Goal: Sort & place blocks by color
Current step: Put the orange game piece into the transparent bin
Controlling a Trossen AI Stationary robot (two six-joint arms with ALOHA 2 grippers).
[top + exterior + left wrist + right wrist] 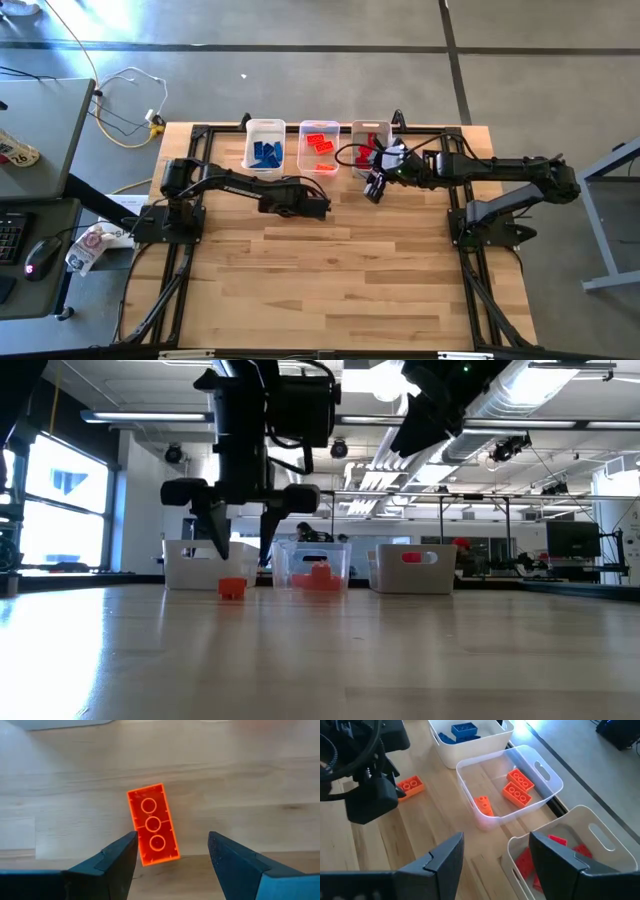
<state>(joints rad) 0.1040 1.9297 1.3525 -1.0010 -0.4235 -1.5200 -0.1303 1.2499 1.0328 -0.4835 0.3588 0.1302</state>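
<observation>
One orange block (152, 825) lies flat on the table, studs down, in front of the bins. My left gripper (172, 850) hangs open just above it (232, 588), a finger on either side, touching nothing. In the high view the left gripper (318, 205) covers that block. My right gripper (495, 850) is open and empty, raised by the near edge of the red bin (370, 150). Blue blocks (266, 153) lie in the left bin, orange blocks (517, 786) in the middle bin, red blocks (547, 855) in the right bin.
Three small bins stand in a row at the table's far edge: blue bin (265, 128), orange bin (320, 127), red bin (371, 126). Bare wood spreads across the near half of the table (330, 290). A desk with a mouse stands off the left side.
</observation>
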